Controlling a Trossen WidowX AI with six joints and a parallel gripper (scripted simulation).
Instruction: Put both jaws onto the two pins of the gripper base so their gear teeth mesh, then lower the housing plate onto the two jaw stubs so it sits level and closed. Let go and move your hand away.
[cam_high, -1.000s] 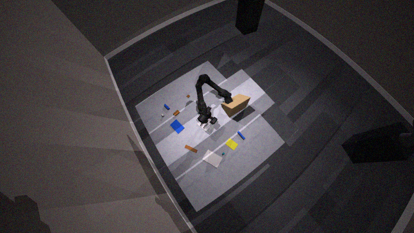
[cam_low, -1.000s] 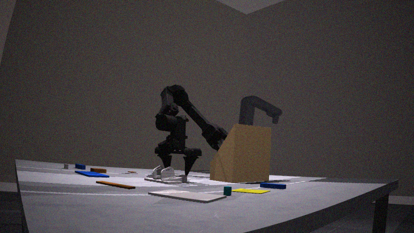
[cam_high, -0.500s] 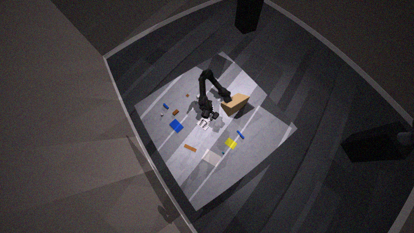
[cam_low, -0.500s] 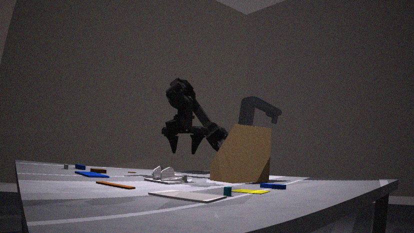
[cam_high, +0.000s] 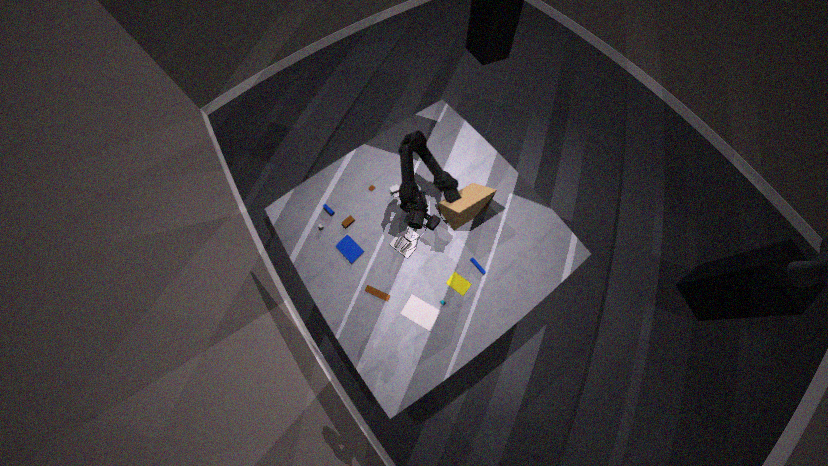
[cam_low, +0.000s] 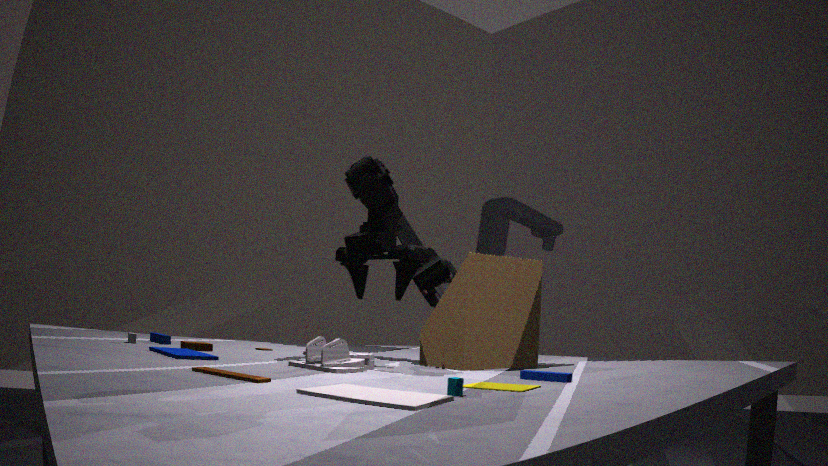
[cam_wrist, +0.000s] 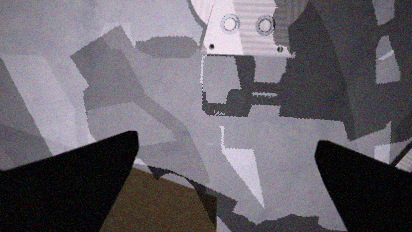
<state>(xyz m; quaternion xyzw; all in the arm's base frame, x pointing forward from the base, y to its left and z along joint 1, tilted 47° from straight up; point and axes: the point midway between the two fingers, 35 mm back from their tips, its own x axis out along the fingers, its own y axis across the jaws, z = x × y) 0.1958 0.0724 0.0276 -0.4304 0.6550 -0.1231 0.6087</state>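
Note:
The white gripper base (cam_high: 406, 254) (cam_low: 296, 363) lies flat on the table. Two pale jaws (cam_low: 315, 350) stand upright side by side on it. The housing plate (cam_high: 411, 233) (cam_wrist: 224, 41) covers the rear ends of the jaws. In the wrist view two round stubs show in its two ringed holes. It looks level, but a small gap below it cannot be told. The gear teeth are hidden under it. My gripper (cam_high: 424, 222) (cam_low: 379, 298) (cam_wrist: 226, 144) is open and empty, well above the table and to the side of the assembly, touching nothing.
A tall tan wedge block (cam_high: 468, 199) (cam_low: 483, 318) stands beside the arm. A blue plate (cam_high: 349, 248), a white plate (cam_high: 420, 312), a yellow plate (cam_high: 458, 283), an orange-brown bar (cam_high: 377, 292) and a teal block (cam_low: 454, 386) lie around the assembly.

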